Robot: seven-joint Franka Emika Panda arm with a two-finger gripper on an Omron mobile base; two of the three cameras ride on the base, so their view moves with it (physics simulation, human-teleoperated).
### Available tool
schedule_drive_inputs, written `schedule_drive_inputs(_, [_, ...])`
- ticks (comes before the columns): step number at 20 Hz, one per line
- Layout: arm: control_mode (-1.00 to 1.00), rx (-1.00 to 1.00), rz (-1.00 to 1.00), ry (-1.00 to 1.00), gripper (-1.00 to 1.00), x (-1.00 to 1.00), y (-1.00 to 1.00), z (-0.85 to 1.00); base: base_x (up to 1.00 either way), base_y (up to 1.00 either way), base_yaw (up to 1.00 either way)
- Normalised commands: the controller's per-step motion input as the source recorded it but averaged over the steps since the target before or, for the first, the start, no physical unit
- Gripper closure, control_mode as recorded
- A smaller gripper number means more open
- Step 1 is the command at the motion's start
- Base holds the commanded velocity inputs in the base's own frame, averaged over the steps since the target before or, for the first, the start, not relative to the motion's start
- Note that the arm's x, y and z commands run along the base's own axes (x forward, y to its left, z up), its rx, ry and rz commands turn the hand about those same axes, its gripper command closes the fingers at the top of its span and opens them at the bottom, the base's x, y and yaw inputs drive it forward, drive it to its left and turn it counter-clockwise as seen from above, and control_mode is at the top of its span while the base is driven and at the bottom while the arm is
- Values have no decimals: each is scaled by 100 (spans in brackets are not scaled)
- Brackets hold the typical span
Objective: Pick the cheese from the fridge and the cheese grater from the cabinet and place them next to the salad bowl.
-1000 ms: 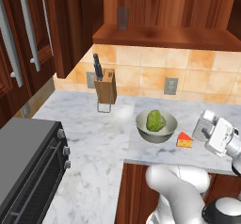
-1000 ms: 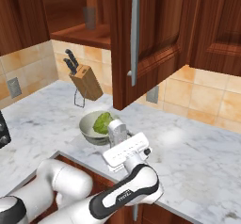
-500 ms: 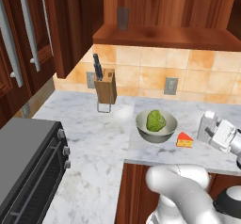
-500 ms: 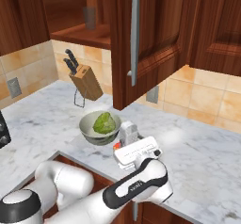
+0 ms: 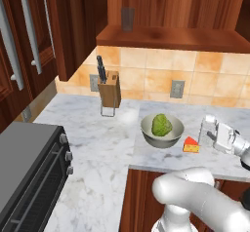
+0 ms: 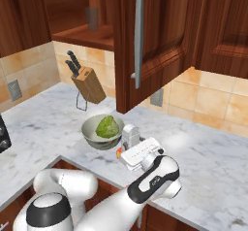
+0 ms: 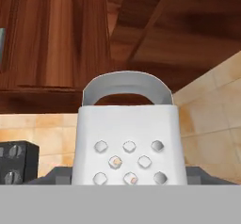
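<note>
Held upright by the gripper above the marble counter [image 5: 97, 143]: cheese grater [image 5: 208, 130], silver, perforated, loop handle on top. Seen close in the hand view [image 7: 126, 143], centred, dark finger tips [image 7: 56, 176] low at either side of it. Gripper [image 5: 215, 137] at the grater's 3 o'clock side in the left base view, jaws spread wide about the grater. In the right base view, gripper [image 6: 131, 147] sat at the grater's [image 6: 131, 135] 6 o'clock.

Salad bowl [image 5: 146, 128], grey, with a green lettuce head [image 5: 161, 124] inside, at 9 o'clock of the grater in the left base view, near but apart. Cheese [image 5: 191, 145], orange wedge with a red side, lay between bowl and grater, slightly toward 6 o'clock, just beside the bowl's rim. In the right base view only a sliver of cheese [image 6: 118, 153] showed at 5 o'clock of the bowl [image 6: 89, 134].

Knife block [image 5: 109, 90] with dark handles stood at 10 o'clock of the bowl, near the tiled backsplash [image 5: 205, 82]. Cabinet [image 5: 171, 16] above, dark reddish wood, a grey cup [image 5: 128, 18] on its open shelf. Cabinet door [image 6: 150, 41] hung open in the right base view. Black oven [image 5: 29, 177] at 8 o'clock of the left base view.
</note>
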Motion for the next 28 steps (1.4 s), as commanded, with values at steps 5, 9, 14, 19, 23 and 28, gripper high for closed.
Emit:
schedule_drive_inputs(5, [-100,6,36,-15,100,23,-32,-15,0,0,0])
schedule_drive_inputs(9, [-100,0,6,-18,100,3,-14,0,0,0,0])
schedule_drive_inputs(14, [-100,-8,-11,-6,100,0,-13,0,0,0,0])
schedule_drive_inputs(19, [-100,-9,-16,-5,100,0,-21,-2,0,0,0])
schedule_drive_inputs(23, [-100,-6,-37,0,100,0,-6,-4,0,0,0])
schedule_drive_inputs(28, [-100,-9,-30,0,100,-2,3,-25,0,0,0])
